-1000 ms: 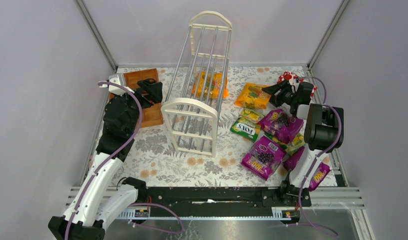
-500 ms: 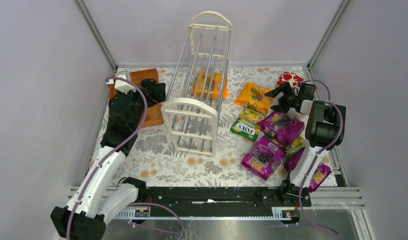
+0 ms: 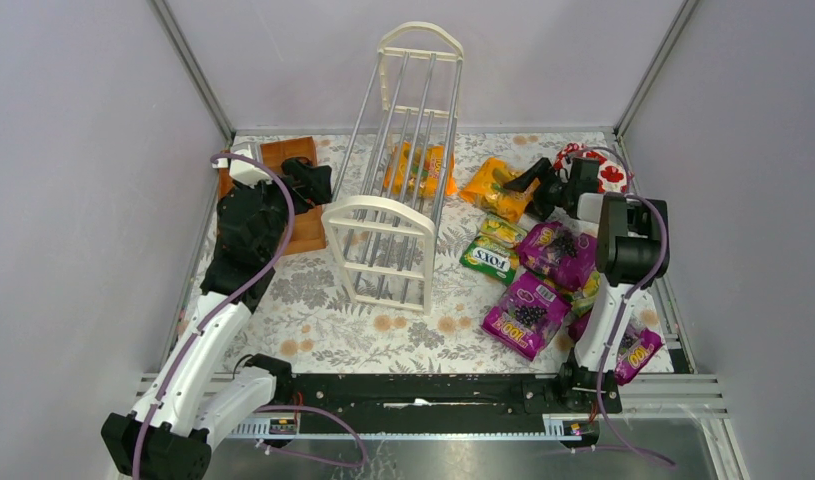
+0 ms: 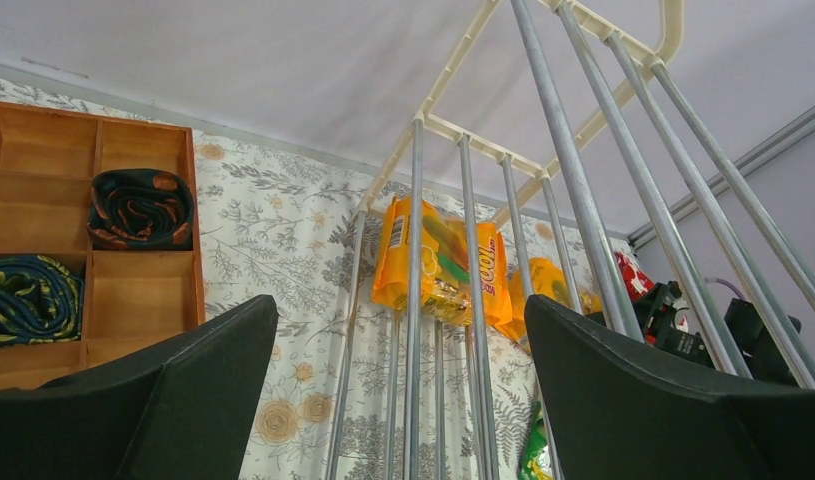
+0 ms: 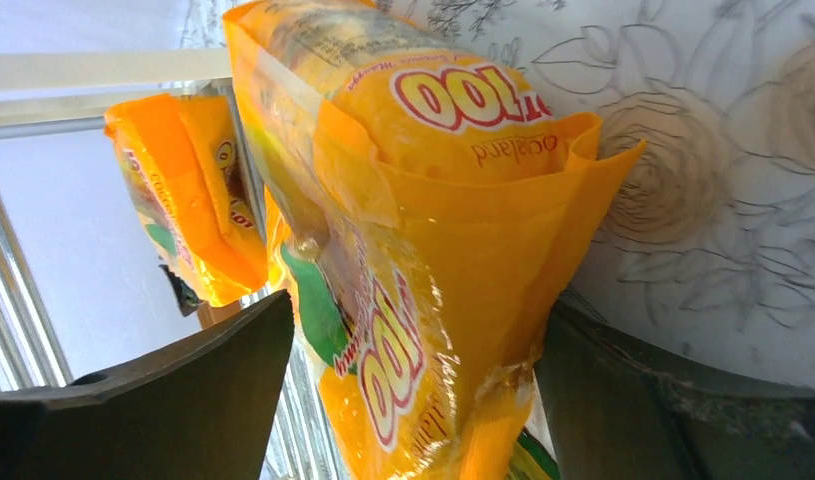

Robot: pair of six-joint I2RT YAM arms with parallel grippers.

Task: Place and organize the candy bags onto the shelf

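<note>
**Shelf**: mid-bench, partly cut off in the left wrist view.
**Orange bag**: among the rods toward the shelf's far end, half screened; which tier cannot be told.
**Second orange bag**: on the bench right of the shelf, between the spread, released fingers of the right gripper; contact unclear.
**Purple bags**, **green bag**: heaped by the right edge, some under the arm.
**Left gripper**: fingers released, empty, near the tray.
**Red packet**: far right corner, partly hidden.
</note>
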